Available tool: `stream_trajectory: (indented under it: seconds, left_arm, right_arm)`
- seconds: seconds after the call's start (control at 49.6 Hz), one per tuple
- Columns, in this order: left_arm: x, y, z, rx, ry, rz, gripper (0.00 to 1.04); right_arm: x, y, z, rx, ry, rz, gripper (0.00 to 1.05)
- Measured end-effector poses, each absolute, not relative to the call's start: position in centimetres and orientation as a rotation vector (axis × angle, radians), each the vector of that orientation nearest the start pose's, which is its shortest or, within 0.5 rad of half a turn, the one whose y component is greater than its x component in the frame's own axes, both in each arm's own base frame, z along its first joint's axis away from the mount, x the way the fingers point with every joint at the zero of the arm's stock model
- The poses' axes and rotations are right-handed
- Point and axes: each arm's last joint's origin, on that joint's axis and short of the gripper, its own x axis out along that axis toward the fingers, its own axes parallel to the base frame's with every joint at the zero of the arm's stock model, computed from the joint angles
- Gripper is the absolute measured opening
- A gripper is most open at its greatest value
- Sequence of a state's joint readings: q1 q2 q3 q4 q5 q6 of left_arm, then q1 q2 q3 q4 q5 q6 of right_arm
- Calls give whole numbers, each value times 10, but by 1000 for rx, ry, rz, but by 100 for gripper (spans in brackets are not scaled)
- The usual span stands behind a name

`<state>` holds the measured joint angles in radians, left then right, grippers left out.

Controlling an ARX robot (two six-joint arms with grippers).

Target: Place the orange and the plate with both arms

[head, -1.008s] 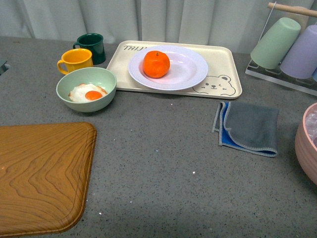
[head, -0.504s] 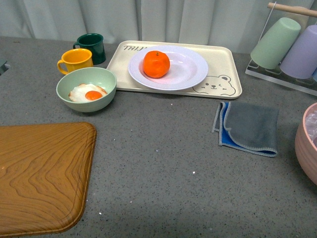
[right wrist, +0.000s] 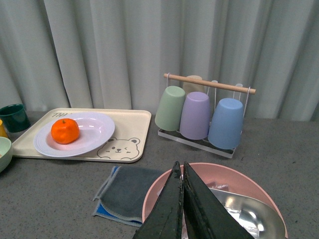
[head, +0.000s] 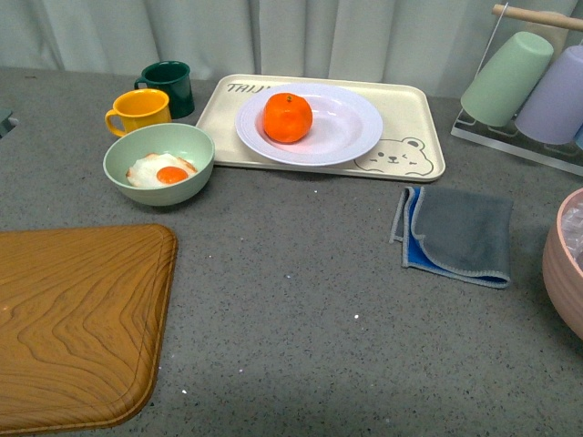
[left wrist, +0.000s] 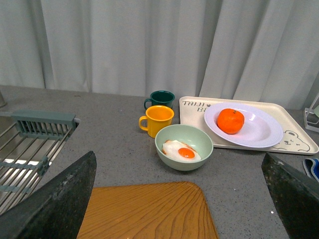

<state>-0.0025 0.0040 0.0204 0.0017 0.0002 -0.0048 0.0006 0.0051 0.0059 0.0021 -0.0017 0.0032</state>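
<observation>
Orange [head: 288, 117] round, firm, may roll; I'd pinch its sides, plate [head: 351, 127] by rim. Left gripper [left wrist: 179, 199] spread wide, right gripper [right wrist: 182, 199] closed, both empty.

The cream tray [head: 414, 109] reads "TAIJ", the rest hidden.

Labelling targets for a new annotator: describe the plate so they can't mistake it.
Find the cream rectangular tray with the bear drawing, at the back of the grey counter. The plate sits on it: round, white, deep, wide-rimmed, with the orange resting in it. The pale green bowl nearby, off the tray, holds a fried egg instead.
</observation>
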Motion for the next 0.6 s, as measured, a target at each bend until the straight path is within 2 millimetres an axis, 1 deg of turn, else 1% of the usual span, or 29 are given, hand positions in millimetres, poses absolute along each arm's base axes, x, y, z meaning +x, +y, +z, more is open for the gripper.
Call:
stream_trajectory:
  seconds: [0.02,0.121,0.161,0.242,0.444,0.484,0.524,0.605]
  left_arm:
    - [97,0,170,-5,-18,-2,98]
    - [97,0,170,-5,-18,-2,98]
    - [97,0,170,-5,-18,-2,98]
    - [97,0,170,-5,-18,-2,98]
    - [97,0,170,-5,-18,-2,98]
    - [97,0,170,-5,-18,-2,98]
    - [97,0,170,-5,-18,-2,98]
    - [97,0,170,-5,-18,-2,98]
  right_arm:
    - [98,0,165,2,-3,2,2]
    - [98,0,165,2,-4,2,24]
    - [98,0,165,2,-4,2,31]
    - [98,0,165,2,-4,2,42]
    - [98,0,165,2,-4,2,88]
    - [98,0,165,2,-4,2,95]
    - [98,0,165,3,-4,2,97]
    - [98,0,165,2,-4,2,95]
